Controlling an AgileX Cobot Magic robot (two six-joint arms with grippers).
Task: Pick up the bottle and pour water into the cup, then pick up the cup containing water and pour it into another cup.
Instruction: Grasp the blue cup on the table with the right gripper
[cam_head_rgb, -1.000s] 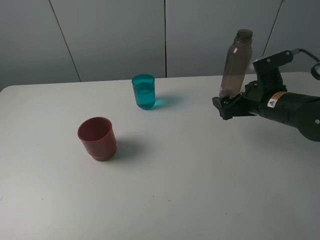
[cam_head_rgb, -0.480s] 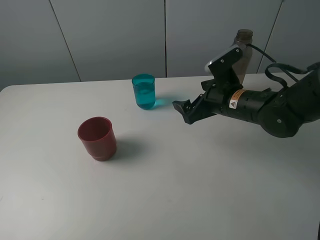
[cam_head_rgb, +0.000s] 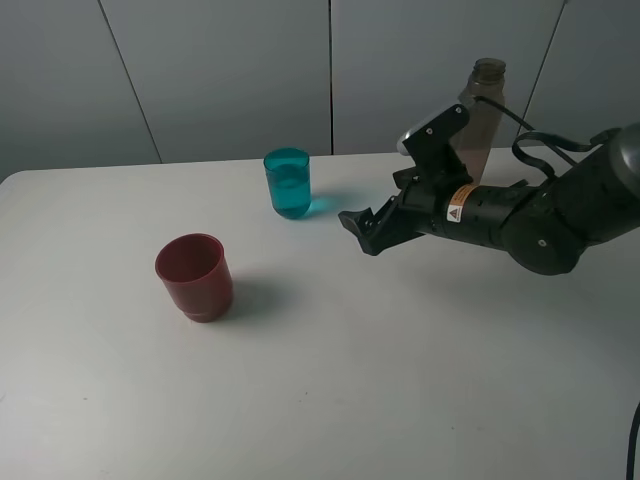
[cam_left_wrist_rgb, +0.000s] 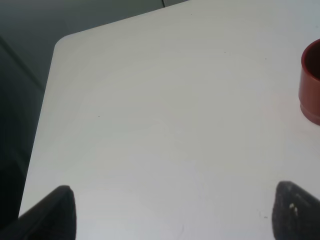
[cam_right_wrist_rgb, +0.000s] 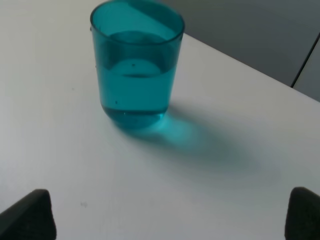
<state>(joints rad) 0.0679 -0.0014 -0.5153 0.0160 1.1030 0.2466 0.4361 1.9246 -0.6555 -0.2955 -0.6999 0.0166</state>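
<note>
1. the small teal-blue translucent plastic tumbler (cam_head_rgb: 287, 184) is seen standing on the white table (cam_head_rgb: 330, 380), toward the back and near the middle; water is seen inside it in the right wrist view.
2. the right gripper (cam_head_rgb: 361, 230) is held with its jaws spread wide and nothing between them; bare table is left between it and the tumbler.
3. the tumbler lies ahead of those jaws, to the left of the gripper and slightly further back in the high view; in the right wrist view it is seen ahead of the two fingertips (cam_right_wrist_rgb: 30, 215).
4. the tumbler's long axis is vertical and its mouth is pointed up; a level grasp around its wall is judged to be called for.
5. the right arm is judged the nearer one; the left gripper (cam_left_wrist_rgb: 175, 212) is shown only in its wrist view, jaws spread and empty over bare table, with the squat dark red opaque plastic cup (cam_head_rgb: 194, 276) at that view's edge.
6. the tall smoky grey-brown translucent plastic bottle (cam_head_rgb: 484, 140) is seen upright behind the right arm, partly hidden, gripped by nothing.
</note>
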